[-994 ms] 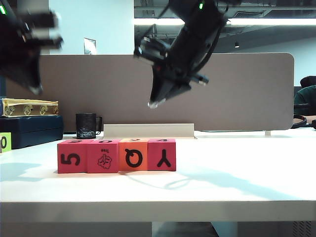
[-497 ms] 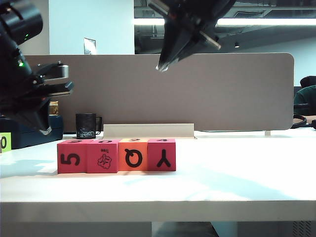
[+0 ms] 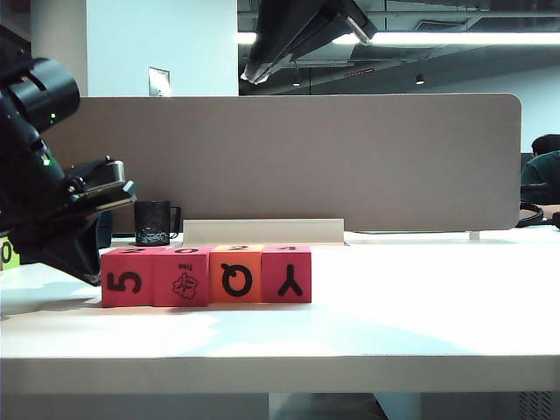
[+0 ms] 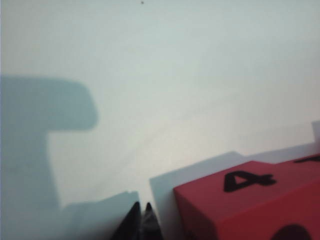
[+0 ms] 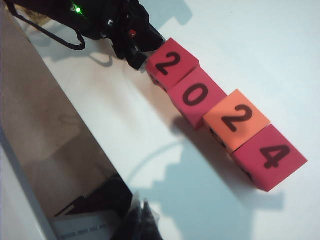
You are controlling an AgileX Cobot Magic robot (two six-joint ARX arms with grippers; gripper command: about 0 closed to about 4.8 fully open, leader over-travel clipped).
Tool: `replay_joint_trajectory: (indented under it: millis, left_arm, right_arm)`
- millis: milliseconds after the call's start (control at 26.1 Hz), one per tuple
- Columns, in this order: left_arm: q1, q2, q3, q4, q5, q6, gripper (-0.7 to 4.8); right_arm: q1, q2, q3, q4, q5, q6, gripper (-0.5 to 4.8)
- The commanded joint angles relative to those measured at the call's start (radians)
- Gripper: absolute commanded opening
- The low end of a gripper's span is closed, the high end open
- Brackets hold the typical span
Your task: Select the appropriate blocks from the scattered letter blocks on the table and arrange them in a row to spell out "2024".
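- White and smooth, the tabletop [image 3: 420, 306] gives bare sliding room around my left fingers except on the side of the row, with soft arm shadows lying across it.
- My left fingers [image 3: 91, 273] are pressed together and low, their tips just beside the end of the row of blocks [image 3: 206, 275]. I cannot tell whether they touch that end block [image 5: 171, 64].
- My right fingers [image 3: 254, 77] are also pressed together. They hang high above the row, well apart from everything.
- Seen from under my right fingers, the tops read 2, 0 [image 5: 195, 95], orange 2 [image 5: 236, 119], 4 [image 5: 272, 156], side against side in one line. I judge the spelling done, with only a tidying touch or a retreat left.
- If I square the row, I should press with the closed left tips low on the end face and straight along the line. Foam is light, and an off-centre push could swing that block out.
- To leave, I should draw the left tips away from the row first and then lift, so nothing drags along.
- Beyond my left fingers stand a black mug [image 3: 153, 223] and a lime-green block [image 3: 7, 254] at the edge of view.
- Behind the row runs a grey-brown partition panel [image 3: 367, 157], with office ceiling lights above it.
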Motion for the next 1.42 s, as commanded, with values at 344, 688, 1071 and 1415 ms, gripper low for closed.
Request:
replay_joint_trajectory:
  millis: [344,688,1071,1415]
  left_arm:
    - [0.000,0.011,0.001,0.066,0.149,-0.013,-0.06]
    - [0.000,0.010,0.001,0.068,0.116,-0.010,-0.06]
    - [0.001,-0.101,0.002,0.040,-0.026,0.047,-0.06]
    - [0.001,-0.517,-0.030,0.035,-0.030,0.086,-0.06]
  right_arm:
    - [0.003,-0.006,0.006,-0.002,0.000,-0.003,-0.01]
    - [0.003,-0.006,0.006,-0.002,0.001,-0.003,-0.01]
    - [-0.005,-0.023,0.006,0.002,0.085,-0.032,-0.01]
    - [-0.170,-0.151,-0.017,0.018,0.109,-0.077,-0.01]
